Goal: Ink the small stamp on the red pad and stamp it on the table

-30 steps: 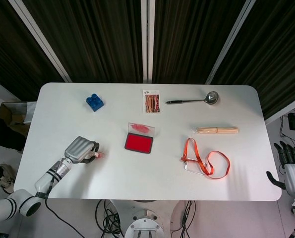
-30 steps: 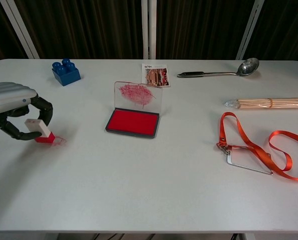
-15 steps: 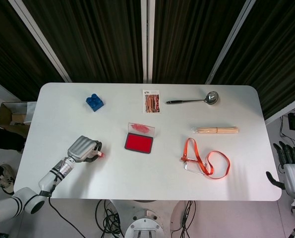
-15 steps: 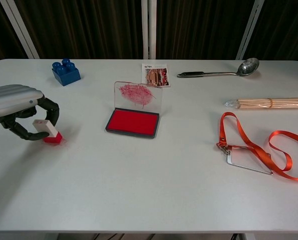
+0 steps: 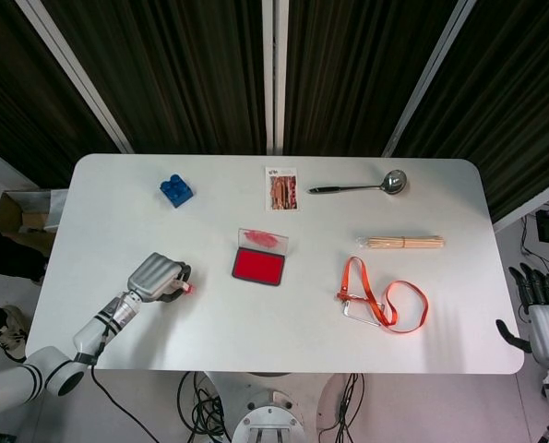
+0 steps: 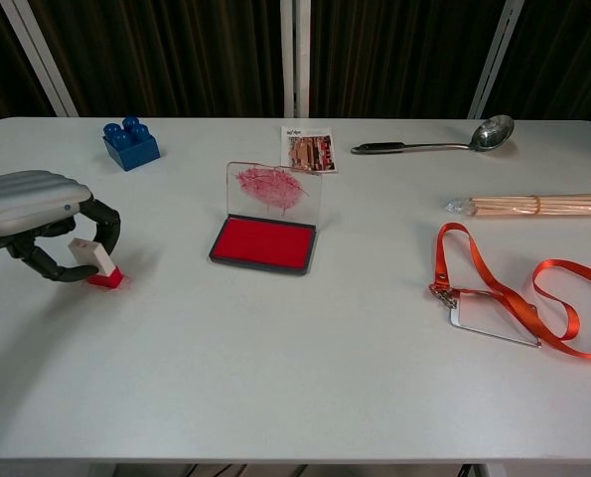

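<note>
My left hand (image 6: pixel 37 214) (image 5: pixel 156 278) grips the small stamp (image 6: pixel 94 262) (image 5: pixel 185 289), a white block with a red base, tilted with its red end down on the white table (image 6: pixel 305 358) at the left. The red ink pad (image 6: pixel 264 242) (image 5: pixel 258 266) lies open near the table's middle, its clear lid (image 6: pixel 273 190) standing up with red smears. It is well to the right of the stamp. My right hand (image 5: pixel 543 318) hangs off the table's right edge, fingers spread and holding nothing.
A blue brick (image 6: pixel 131 143) sits at the back left. A picture card (image 6: pixel 308 148), a metal ladle (image 6: pixel 439 142), a bundle of wooden sticks (image 6: pixel 533 206) and an orange lanyard (image 6: pixel 509 298) lie at the back and right.
My left hand has shifted slightly right with the stamp, and the stamp's red end has come down onto the table.
</note>
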Robot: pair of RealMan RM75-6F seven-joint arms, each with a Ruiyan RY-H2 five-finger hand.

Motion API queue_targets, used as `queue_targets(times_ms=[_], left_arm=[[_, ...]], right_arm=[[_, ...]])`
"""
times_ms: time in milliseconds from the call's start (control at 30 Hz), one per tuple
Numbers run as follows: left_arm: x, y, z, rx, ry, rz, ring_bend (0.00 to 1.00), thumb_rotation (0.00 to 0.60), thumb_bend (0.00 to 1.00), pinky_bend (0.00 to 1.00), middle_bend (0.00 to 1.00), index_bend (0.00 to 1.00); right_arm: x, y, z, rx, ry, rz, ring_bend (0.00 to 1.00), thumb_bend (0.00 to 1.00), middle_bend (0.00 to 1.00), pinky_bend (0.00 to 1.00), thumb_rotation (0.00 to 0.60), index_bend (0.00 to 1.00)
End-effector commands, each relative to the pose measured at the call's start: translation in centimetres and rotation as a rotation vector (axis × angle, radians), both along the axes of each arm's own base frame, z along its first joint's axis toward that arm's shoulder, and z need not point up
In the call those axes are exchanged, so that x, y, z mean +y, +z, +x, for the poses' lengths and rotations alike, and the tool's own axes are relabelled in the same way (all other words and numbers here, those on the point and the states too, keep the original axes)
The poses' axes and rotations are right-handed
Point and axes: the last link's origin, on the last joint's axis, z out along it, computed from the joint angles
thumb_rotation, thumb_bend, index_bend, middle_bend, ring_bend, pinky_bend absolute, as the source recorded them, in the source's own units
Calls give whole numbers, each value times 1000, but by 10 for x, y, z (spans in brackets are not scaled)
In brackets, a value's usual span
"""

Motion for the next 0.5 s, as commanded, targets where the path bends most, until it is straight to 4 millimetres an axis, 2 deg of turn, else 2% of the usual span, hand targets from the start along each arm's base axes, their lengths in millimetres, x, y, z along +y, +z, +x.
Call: queue_targets(times_ms=[33,500], left_arm=[[0,1,0,1,0,-2,966,600,420,1000,485,500],[-3,6,-1,2,-8,-14,955,600,400,1000,368,321]], right_arm=[[0,0,0,1,-1,0,0,190,0,0,600,0],[0,-1,-1,1,-8,4,0,189,0,0,600,0]])
